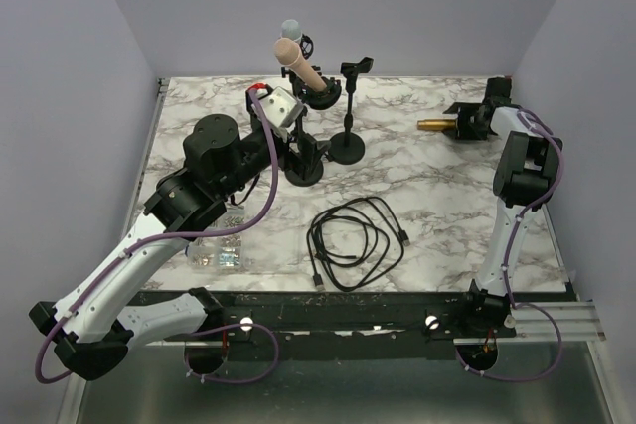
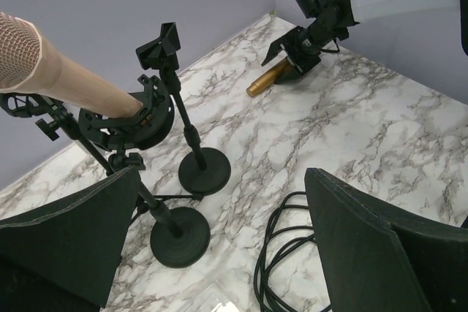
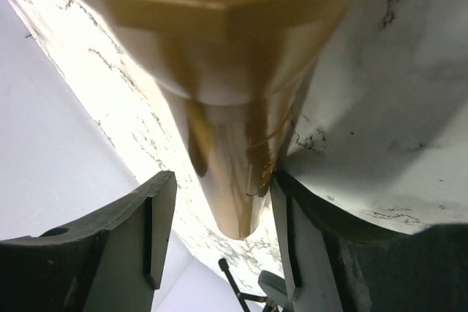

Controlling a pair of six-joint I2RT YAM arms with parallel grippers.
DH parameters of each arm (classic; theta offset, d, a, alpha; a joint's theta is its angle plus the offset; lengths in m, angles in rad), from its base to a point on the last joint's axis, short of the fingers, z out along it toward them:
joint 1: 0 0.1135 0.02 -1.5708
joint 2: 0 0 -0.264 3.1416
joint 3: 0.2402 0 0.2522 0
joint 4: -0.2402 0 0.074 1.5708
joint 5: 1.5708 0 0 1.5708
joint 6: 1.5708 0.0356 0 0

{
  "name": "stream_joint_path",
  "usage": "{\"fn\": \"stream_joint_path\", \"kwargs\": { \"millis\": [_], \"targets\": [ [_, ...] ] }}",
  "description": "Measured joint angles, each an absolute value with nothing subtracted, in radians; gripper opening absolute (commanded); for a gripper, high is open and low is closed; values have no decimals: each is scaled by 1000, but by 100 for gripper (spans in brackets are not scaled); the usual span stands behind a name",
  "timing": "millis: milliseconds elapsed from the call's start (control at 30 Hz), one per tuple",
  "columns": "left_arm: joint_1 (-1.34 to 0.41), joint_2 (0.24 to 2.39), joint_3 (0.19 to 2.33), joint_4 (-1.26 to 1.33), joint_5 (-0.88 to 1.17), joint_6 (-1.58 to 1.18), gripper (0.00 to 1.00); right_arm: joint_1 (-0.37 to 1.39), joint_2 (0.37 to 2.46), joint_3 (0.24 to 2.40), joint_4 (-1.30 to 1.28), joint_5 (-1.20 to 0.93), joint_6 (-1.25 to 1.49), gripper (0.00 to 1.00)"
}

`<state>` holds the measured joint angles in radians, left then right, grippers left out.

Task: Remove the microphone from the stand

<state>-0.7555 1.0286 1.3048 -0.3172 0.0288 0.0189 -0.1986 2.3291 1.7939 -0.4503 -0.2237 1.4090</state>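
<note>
Top external view of a white marble-patterned table [image 1: 427, 196]. At back left, beige microphone [image 1: 301, 67] with mesh head, seated tilted in a round black shock mount [image 2: 139, 126] atop a black round-based stand [image 2: 179, 237]. Just behind, a grey-headed microphone [image 1: 291, 29]. Just beside on the right, a second black stand [image 1: 347, 149] topped by a clip. Left gripper [image 2: 223, 180] spread wide, grasping nothing, high above the table and higher than the beige microphone. Toward back right, gold metallic microphone [image 1: 434, 125] lying flat on the marble between the parted fingers [image 3: 157, 217] of the right gripper [image 1: 459, 125]: touching one finger, a gap at the other, not clamped. Coiled black cable [image 1: 358, 240] at centre front; clear plastic packet [image 1: 217, 250] at front left.
</note>
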Motion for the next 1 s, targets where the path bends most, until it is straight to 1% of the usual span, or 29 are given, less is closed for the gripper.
{"fn": "stream_joint_path", "kwargs": {
  "millis": [100, 233, 367, 467, 567, 767, 900, 1000],
  "targets": [
    [-759, 1031, 1305, -315, 28, 19, 98, -199, 2328, 1794, -436, -224, 1397, 73],
    [-762, 1035, 1304, -315, 28, 19, 98, -199, 2325, 1794, -419, -226, 1381, 77],
    [-764, 1036, 1303, -315, 27, 19, 98, -198, 2316, 1783, -400, -226, 1367, 92],
    [-768, 1042, 1303, -316, 27, 19, 98, -198, 2297, 1764, -391, -226, 1354, 100],
    [-768, 1042, 1297, -310, 26, 20, 98, -198, 2259, 1718, -399, -225, 1337, 100],
    [-773, 1042, 1280, -301, 11, 23, 98, -197, 2123, 1532, -408, -218, 1254, 100],
    [-789, 1034, 1280, -300, -2, 37, 98, -186, 2039, 1438, -404, -216, 1121, 100],
    [-794, 1019, 1280, -300, -36, 45, 99, -152, 1970, 1418, -399, -230, 983, 100]
  ]
}}
